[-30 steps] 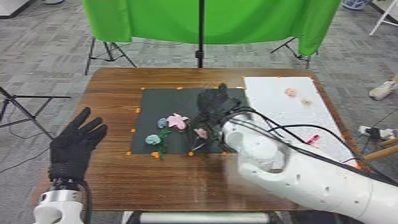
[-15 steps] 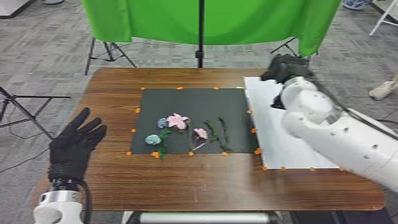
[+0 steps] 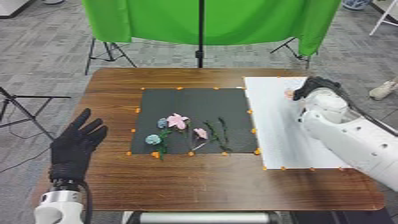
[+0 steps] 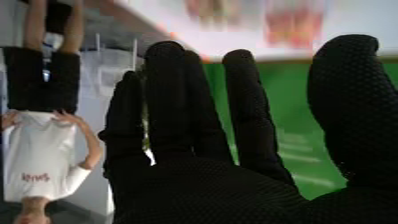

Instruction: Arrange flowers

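Observation:
My right hand [image 3: 318, 86] is over the far right part of the white sheet, beside a pale pink flower [image 3: 290, 92]. In the right wrist view the fingers of that hand [image 4: 195, 185] are straight and hold nothing; a reddish-pink flower [image 4: 293, 25] and a paler one [image 4: 211, 11] lie beyond the fingertips. On the black mat sit a pink flower [image 3: 178, 121], a smaller pink flower [image 3: 201, 133], blue flowers [image 3: 153, 139] and green stems [image 3: 224, 131]. My left hand [image 3: 73, 150] is open above the table's left edge.
The black mat [image 3: 178, 102] and white sheet [image 3: 282, 145] lie side by side on the brown table [image 3: 222, 182], with orange marks along their edges. A green cloth [image 3: 160, 20] hangs on a stand behind the far edge.
My right hand has gone from above the black mat to the far end of the white sheet, then further right. Two green stems on the mat are uncovered. The left hand stays put.

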`<action>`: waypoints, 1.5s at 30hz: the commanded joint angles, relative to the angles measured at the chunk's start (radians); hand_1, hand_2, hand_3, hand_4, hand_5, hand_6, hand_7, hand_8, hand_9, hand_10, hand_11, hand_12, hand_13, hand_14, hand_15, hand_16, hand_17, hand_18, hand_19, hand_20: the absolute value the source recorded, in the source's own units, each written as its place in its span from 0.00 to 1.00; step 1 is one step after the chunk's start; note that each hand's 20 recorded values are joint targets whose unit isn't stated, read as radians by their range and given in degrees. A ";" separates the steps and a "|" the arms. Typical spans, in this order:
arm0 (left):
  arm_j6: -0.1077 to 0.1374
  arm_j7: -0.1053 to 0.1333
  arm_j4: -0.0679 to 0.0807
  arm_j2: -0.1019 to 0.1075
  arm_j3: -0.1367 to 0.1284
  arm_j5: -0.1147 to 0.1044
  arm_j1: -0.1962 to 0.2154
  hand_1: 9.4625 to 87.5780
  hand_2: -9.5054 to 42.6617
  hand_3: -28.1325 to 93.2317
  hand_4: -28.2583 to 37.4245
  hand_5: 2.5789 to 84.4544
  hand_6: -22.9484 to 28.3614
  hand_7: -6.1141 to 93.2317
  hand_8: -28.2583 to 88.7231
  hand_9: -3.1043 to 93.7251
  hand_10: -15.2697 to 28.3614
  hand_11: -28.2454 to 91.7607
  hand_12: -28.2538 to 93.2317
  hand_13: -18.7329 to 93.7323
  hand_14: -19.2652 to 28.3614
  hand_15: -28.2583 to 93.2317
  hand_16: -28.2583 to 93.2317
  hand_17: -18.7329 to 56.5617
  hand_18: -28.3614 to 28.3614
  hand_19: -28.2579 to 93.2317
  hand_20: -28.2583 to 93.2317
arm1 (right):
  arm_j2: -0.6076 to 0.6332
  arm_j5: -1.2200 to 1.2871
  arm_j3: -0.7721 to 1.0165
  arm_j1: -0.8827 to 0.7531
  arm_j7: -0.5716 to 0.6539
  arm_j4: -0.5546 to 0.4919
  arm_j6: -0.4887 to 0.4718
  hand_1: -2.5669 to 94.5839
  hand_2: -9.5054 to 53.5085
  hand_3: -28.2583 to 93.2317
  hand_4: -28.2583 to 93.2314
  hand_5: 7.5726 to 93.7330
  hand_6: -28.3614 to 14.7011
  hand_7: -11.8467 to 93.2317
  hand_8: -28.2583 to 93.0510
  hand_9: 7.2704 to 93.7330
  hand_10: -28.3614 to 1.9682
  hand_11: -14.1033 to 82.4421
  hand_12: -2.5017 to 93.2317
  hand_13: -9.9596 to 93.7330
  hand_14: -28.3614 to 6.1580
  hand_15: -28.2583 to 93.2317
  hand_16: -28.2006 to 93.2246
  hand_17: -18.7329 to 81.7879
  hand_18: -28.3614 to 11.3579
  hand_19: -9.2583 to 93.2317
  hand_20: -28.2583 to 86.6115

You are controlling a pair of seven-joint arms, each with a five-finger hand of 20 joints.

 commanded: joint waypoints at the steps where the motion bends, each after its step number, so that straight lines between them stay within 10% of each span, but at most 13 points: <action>1: -0.011 -0.025 0.002 -0.014 -0.003 0.012 0.003 0.15 0.32 0.90 0.00 0.41 0.62 0.14 0.18 0.38 0.82 0.44 0.32 0.36 0.99 0.72 0.14 0.14 1.00 0.71 0.24 | -0.022 -0.047 -0.019 -0.036 0.028 0.032 -0.054 0.36 0.00 0.91 0.00 0.53 0.70 0.28 0.12 0.52 0.42 0.37 0.18 0.52 0.41 0.83 0.31 0.29 0.18 0.80 0.63; 10: -0.004 -0.002 0.002 -0.004 0.004 0.005 0.005 0.15 0.32 0.90 0.00 0.41 0.62 0.14 0.18 0.38 0.81 0.44 0.32 0.36 0.99 0.72 0.14 0.14 1.00 0.71 0.24 | -0.007 -0.160 -0.131 -0.009 0.014 0.079 0.154 0.62 0.00 0.78 0.00 0.87 0.75 0.32 0.23 0.95 0.81 0.27 0.38 0.80 0.78 0.73 0.47 0.46 0.28 0.89 0.59; 27: 0.007 0.015 -0.002 0.001 0.004 -0.003 0.015 0.15 0.32 0.90 0.00 0.41 0.62 0.14 0.18 0.38 0.81 0.44 0.32 0.36 0.99 0.72 0.14 0.14 1.00 0.71 0.24 | 0.073 -0.249 -0.219 0.155 -0.061 -0.042 0.452 0.63 0.00 0.82 0.00 0.93 0.70 0.31 0.25 0.99 0.82 0.28 0.42 0.84 0.80 0.73 0.50 0.51 0.27 0.92 0.59; 36: 0.007 0.015 -0.002 -0.002 0.000 -0.004 0.016 0.15 0.32 0.90 0.00 0.41 0.62 0.14 0.18 0.38 0.81 0.44 0.32 0.36 0.99 0.72 0.14 0.14 1.00 0.71 0.24 | 0.055 -0.304 -0.206 0.134 -0.018 -0.099 0.317 0.61 0.00 0.85 0.00 0.93 0.70 0.30 0.26 0.99 0.81 0.28 0.43 0.83 0.77 0.74 0.50 0.51 0.25 0.92 0.59; 45: 0.011 0.016 -0.003 -0.002 -0.002 -0.007 0.021 0.15 0.32 0.90 0.00 0.41 0.62 0.14 0.18 0.38 0.81 0.44 0.32 0.36 0.99 0.72 0.14 0.14 1.00 0.71 0.24 | 0.055 -0.183 -0.088 0.036 -0.054 -0.089 0.047 0.45 0.00 0.92 0.00 0.62 0.68 0.30 0.12 0.60 0.44 0.48 0.20 0.57 0.46 0.84 0.35 0.33 0.17 0.83 0.61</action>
